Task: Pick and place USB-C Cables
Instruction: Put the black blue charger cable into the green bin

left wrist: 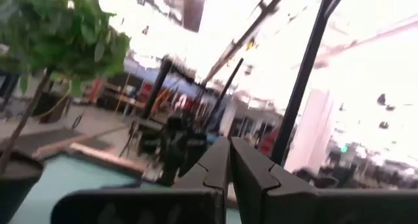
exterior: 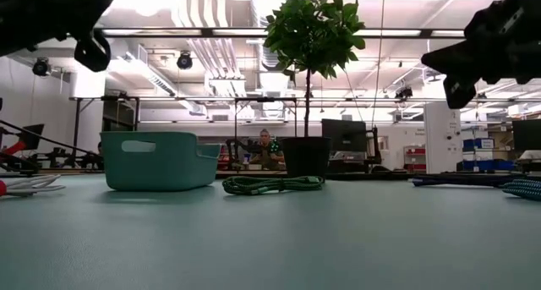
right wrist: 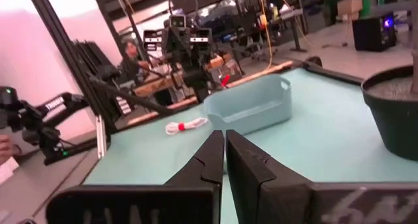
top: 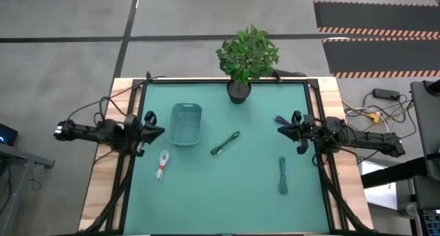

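Note:
Several small bundled USB-C cables lie flat on the teal mat. A white-and-red one (top: pixel 162 165) is near the left, a dark green one (top: pixel 225 144) in the middle, a grey-green one (top: pixel 282 175) at the right, and a dark blue-purple one (top: pixel 282 120) just by my right gripper. A pale teal bin (top: pixel 185 123) stands upright left of centre. My left gripper (top: pixel 159 131) hovers shut at the mat's left edge, beside the bin. My right gripper (top: pixel 280 130) hovers shut at the right edge. Both sets of fingers are closed on nothing in the wrist views (left wrist: pixel 228 140) (right wrist: pixel 224 134).
A potted plant (top: pixel 244 57) stands at the mat's far edge, centre. A raised black frame (top: pixel 227 80) borders the mat. Yellow and grey cords (top: pixel 371 113) lie off the table at the right. A person sits in the room beyond the table (exterior: pixel 269 146).

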